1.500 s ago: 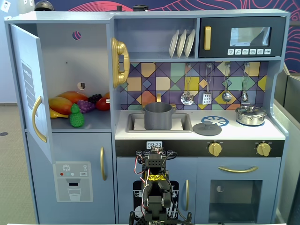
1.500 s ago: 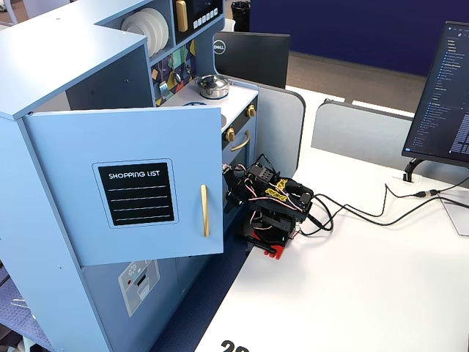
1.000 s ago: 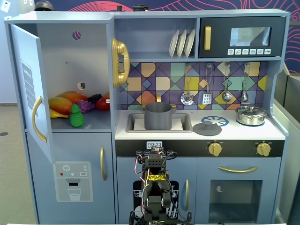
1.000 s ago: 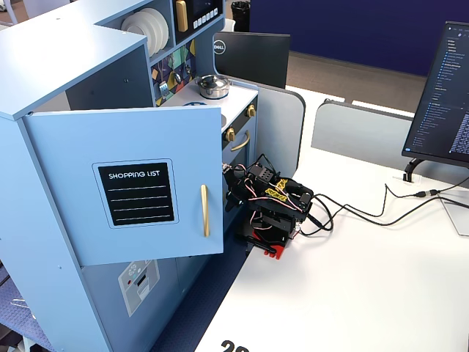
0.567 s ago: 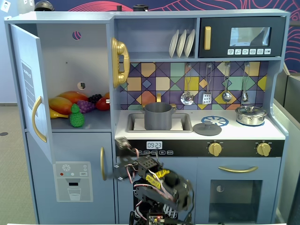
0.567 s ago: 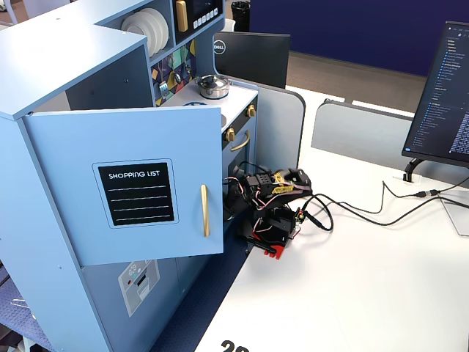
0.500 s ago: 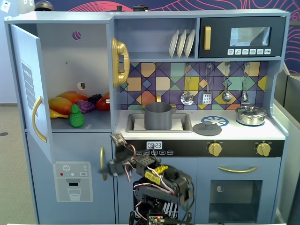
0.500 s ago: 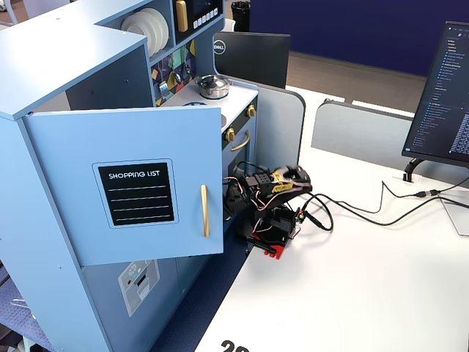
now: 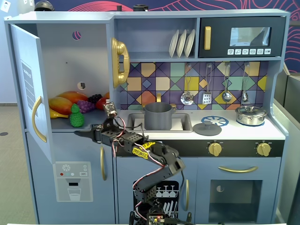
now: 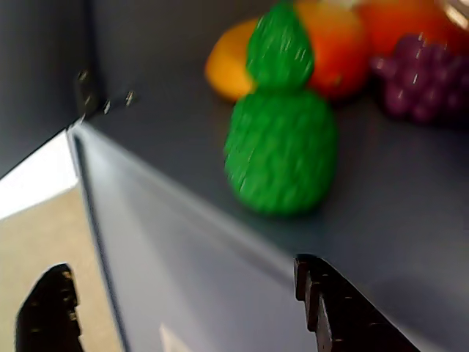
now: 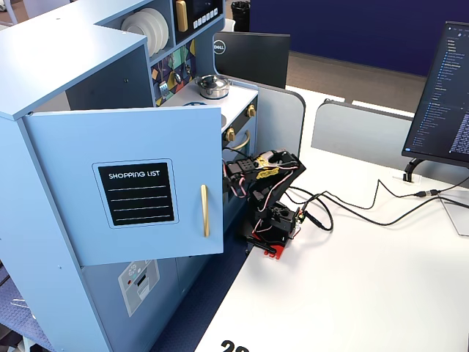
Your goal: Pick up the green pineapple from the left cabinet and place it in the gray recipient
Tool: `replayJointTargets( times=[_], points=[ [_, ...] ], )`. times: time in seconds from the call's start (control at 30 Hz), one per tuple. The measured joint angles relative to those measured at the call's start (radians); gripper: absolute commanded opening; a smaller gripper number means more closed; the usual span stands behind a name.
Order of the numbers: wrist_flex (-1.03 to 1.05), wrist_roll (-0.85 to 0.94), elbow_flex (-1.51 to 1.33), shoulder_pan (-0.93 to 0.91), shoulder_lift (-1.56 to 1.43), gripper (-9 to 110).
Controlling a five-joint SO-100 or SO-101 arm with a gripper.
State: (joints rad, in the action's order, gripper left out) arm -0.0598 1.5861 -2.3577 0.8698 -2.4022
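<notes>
Toy kitchen fittings, fixed views: dark microwave [image 9: 242,37] with gold handle, upper right; three white plates [image 9: 182,43] standing on edge on the shelf beside it; four utensils [image 9: 215,84] hung against the multicoloured tile backsplash [image 9: 154,77]; shiny silver lidded pot [image 9: 251,115] at counter right; loose gray lid [image 9: 207,128] beside the sink [image 9: 183,123]. Purple grape bunch [image 9: 85,106] and orange-yellow mango [image 9: 62,105] on the cupboard shelf. White desk [image 11: 381,271] carries black cables [image 11: 366,209] and a monitor [image 11: 447,95].

A white desk [image 11: 381,279] carries black cables [image 11: 366,209] and a lit monitor [image 11: 443,95], with gray partition panels [image 11: 366,136] and a dark blue wall [image 11: 352,29] behind.
</notes>
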Motion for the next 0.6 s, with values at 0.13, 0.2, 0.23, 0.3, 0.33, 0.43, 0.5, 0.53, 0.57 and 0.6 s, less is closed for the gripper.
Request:
replayJointTargets(
  times=[0.13,0.2,0.23,0.3,0.33,0.43,0.5,0.53,0.57,0.6],
  points=[
    [-0.055,0.000,0.046,-0.018,0.087,36],
    [-0.077,0.000,0.060,-0.028,0.123,37],
    [-0.087,0.000,0.071,-0.034,0.141,37],
    [-0.097,0.000,0.092,-0.048,0.178,38],
    [-0.098,0.000,0.104,-0.057,0.195,38],
    [-0.106,0.000,0.149,-0.084,0.247,38],
    [-0.107,0.000,0.184,-0.089,0.285,37],
    [-0.109,0.000,0.199,-0.089,0.302,37],
    [-0.109,0.000,0.221,-0.087,0.322,37],
    [-0.110,0.000,0.238,-0.084,0.342,37]
  ],
)
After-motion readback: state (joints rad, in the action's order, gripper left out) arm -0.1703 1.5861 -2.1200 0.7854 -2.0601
